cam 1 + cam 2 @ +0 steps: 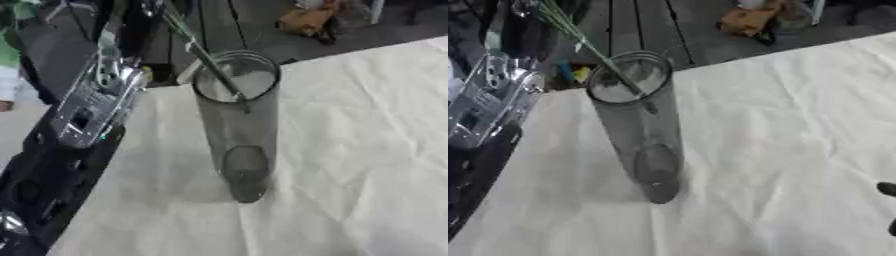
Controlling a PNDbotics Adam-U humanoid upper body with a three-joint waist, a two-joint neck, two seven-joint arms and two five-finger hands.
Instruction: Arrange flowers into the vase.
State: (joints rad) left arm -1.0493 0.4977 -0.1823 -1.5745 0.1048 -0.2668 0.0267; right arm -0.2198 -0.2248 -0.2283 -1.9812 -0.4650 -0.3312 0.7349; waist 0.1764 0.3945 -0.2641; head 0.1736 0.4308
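Note:
A tall clear glass vase (238,130) stands on the white tablecloth (350,150), seen from above with its mouth toward the far side. A thin green flower stem (206,57) slants down from the top of the picture, and its lower end dips just inside the vase's mouth. My left arm (87,107), silver and black, runs up the left side. My left hand's fingers are out of view above the top edge, gripping the stem's upper part. Dark fingertips of my right hand (887,189) peek in at the right edge.
The table's far edge (367,52) runs diagonally just behind the vase, with dark floor planks beyond. An orange-brown object (306,20) lies on the floor at the top. Green leaves (13,30) show at the upper left. White cloth spreads to the right of the vase.

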